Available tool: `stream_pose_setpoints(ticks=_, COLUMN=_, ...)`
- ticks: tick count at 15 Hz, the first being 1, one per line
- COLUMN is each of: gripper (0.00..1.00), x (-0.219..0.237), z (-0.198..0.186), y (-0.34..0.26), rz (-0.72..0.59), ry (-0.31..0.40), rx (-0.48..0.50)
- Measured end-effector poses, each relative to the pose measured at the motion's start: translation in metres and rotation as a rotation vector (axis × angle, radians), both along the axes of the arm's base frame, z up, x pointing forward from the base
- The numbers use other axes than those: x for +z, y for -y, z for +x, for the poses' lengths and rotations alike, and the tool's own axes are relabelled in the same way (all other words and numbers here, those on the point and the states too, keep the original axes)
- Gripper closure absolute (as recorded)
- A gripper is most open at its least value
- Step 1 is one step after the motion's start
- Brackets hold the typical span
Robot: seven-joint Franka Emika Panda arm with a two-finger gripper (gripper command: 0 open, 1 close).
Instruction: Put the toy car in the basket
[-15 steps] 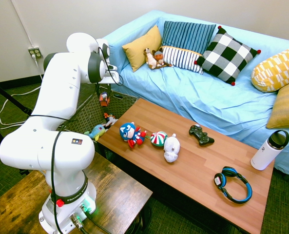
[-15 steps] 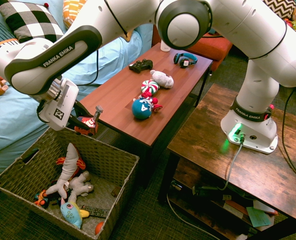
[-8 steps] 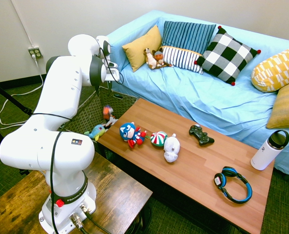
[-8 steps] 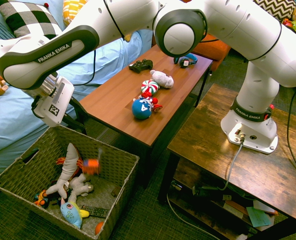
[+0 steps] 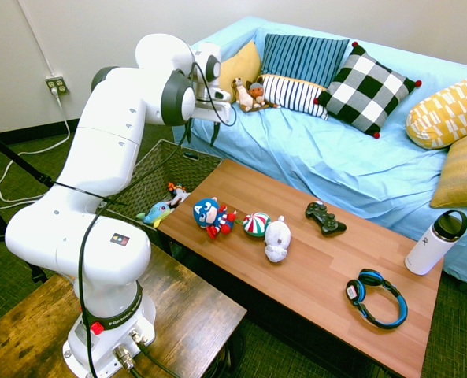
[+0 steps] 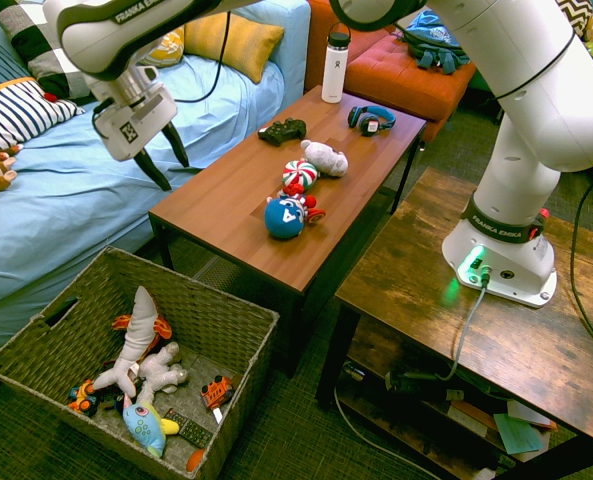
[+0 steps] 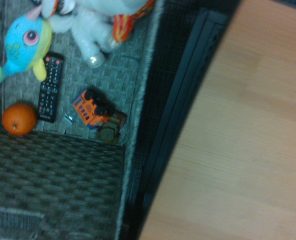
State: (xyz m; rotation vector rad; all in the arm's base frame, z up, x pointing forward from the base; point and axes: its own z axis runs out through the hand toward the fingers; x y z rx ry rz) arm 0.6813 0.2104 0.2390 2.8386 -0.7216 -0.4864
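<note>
"Orange-red, that toy car — where was it, and how did it lie?"

"I saw it on the floor of the basket, well below my claw, tipped over with black wheels showing, its long axis slanting toward the near corner. Claw fingers were spread, pinching nothing."
</note>
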Motion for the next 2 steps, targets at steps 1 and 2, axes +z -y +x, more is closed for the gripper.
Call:
stream_pose_setpoints(ticks=1, gripper=0.00, x=-0.002, z=0.004, y=0.024, rz=0.012, ry=0.030, rx=-0.035)
stream_pose_setpoints(ticks=2, gripper=0.00, x=-0.006, z=0.007, y=0.047, rz=0.014, ry=0.057, rx=-0.068)
